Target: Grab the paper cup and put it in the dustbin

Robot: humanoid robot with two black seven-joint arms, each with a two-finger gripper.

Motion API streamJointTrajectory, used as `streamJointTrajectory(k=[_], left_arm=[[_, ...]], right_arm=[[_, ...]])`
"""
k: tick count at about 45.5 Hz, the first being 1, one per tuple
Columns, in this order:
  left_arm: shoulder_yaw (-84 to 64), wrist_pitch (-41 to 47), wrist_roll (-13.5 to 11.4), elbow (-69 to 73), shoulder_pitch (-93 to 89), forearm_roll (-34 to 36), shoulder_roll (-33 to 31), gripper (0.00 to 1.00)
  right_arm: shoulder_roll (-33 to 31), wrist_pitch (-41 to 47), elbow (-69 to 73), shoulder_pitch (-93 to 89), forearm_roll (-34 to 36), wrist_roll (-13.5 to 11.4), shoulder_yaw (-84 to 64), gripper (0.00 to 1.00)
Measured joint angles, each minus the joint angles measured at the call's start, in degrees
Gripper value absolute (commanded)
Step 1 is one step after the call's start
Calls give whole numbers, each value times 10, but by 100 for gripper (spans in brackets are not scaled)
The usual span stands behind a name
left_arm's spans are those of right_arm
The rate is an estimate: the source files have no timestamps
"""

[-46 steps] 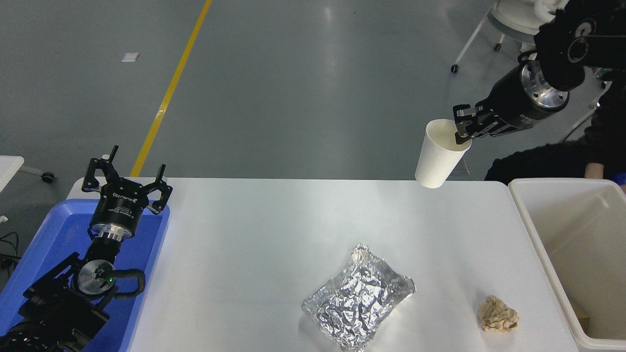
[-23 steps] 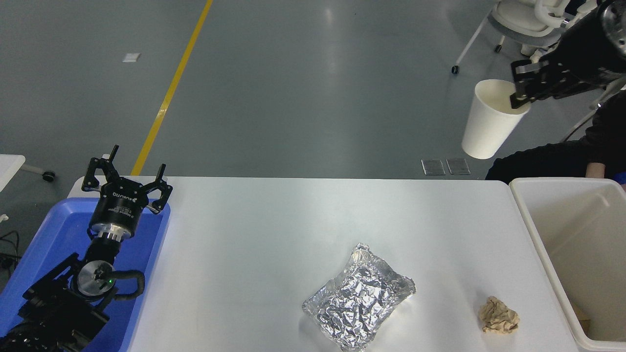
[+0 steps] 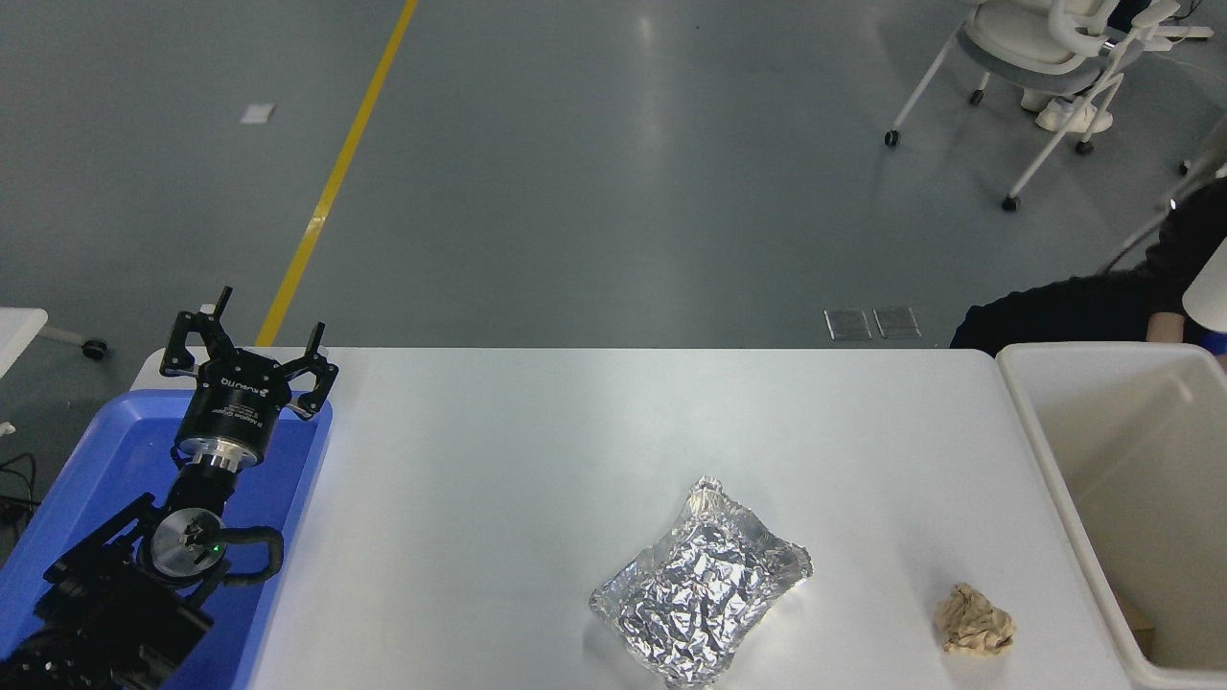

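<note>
Change since 1 s ago: the right arm, which held the paper cup (image 3: 1210,297) by its rim above the desk's far right corner, has left the view to the right; only a sliver of the cup shows at the picture's right edge.
Meaning for task: judged, pickup is complete and the cup is in transit over the dustbin (image 3: 1040,450); release is not confirmed.
Paper cup, location: at the right picture edge, above the dustbin's far rim, not seen touching it.
Paper cup, appearance: 1 pale white curved patch; rim, taper and inside are cut off by the edge.
Right gripper: out of view, so its hold on the cup cannot be told.
Left gripper (image 3: 247,350): parked over the blue tray (image 3: 96,460) at the desk's far left corner, fingers spread apart, holding nothing.
Dustbin: off-white, deep, at the desk's right edge; the visible inside shows no cup.
Other items: foil packet (image 3: 702,583) and crumpled tan paper ball (image 3: 975,621) near the desk's near edge, untouched.
Person: dark sleeve (image 3: 1083,307) beyond the far right corner.
</note>
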Motion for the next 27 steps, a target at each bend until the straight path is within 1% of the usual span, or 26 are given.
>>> streamJointTrajectory(k=[5, 9, 14, 21, 27], left_arm=[[0, 0, 0, 0, 0, 0, 0, 100], [0, 0, 0, 0, 0, 0, 0, 100], [0, 0, 0, 0, 0, 0, -1, 100], [0, 0, 0, 0, 0, 0, -1, 100], [0, 0, 0, -1, 0, 0, -1, 100]], right_arm=[[4, -56, -35, -138, 18, 0, 99, 0], [22, -89, -74, -248, 33, 0, 159, 0], [58, -119, -129, -366, 45, -1, 272, 0], [105, -141, -187, -473, 54, -1, 380, 0], [140, -161, -218, -531, 58, -1, 433, 0]])
